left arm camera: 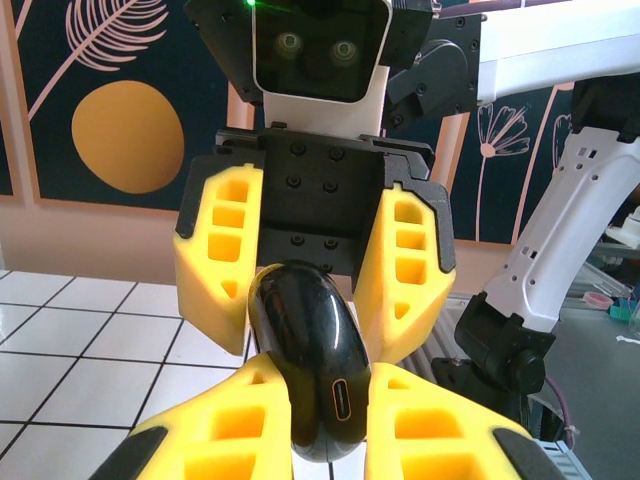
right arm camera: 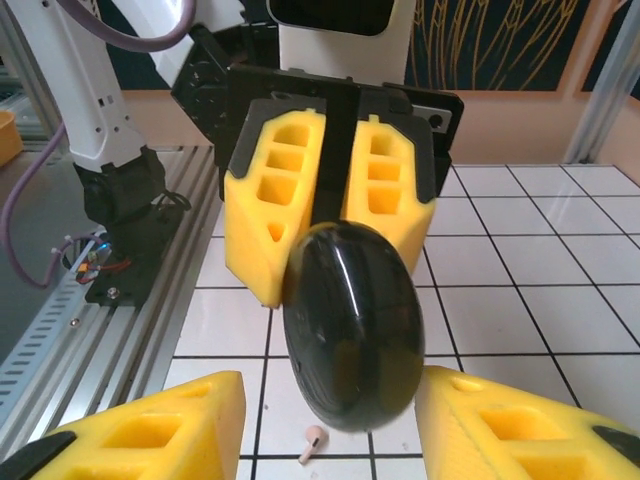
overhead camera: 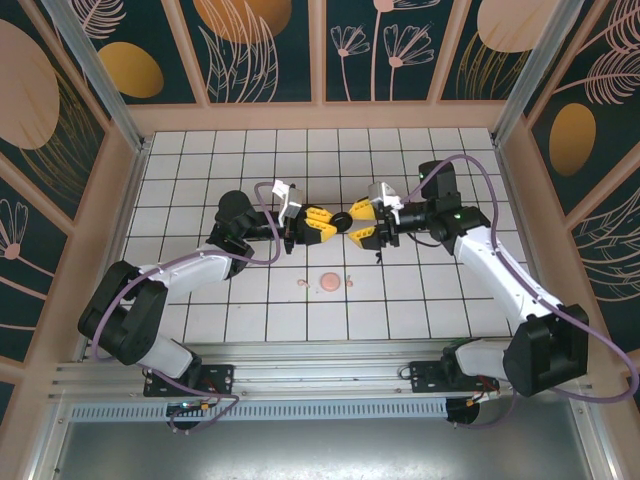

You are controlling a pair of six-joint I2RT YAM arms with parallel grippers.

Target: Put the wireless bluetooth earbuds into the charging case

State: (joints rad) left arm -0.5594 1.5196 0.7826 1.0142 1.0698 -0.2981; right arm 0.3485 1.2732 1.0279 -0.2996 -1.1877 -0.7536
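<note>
Case (right arm camera: 350,340) (glossy black) sits partly hidden in left gripper (right arm camera: 335,255).

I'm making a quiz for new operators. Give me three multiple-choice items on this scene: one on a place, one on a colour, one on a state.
1. Where is the case?
A flat on the table
B between the left gripper and the right gripper
C on the rail

2. What colour is the earbud lying under the case?
A pale pink
B blue
C green

3. How is the left gripper?
A wide open
B shut on the case
C shut on nothing

Answers: 1 B, the two grippers meet around it from opposite sides. 2 A, it shows pale pink in the right wrist view. 3 B, its fingers press the case's sides.
</note>
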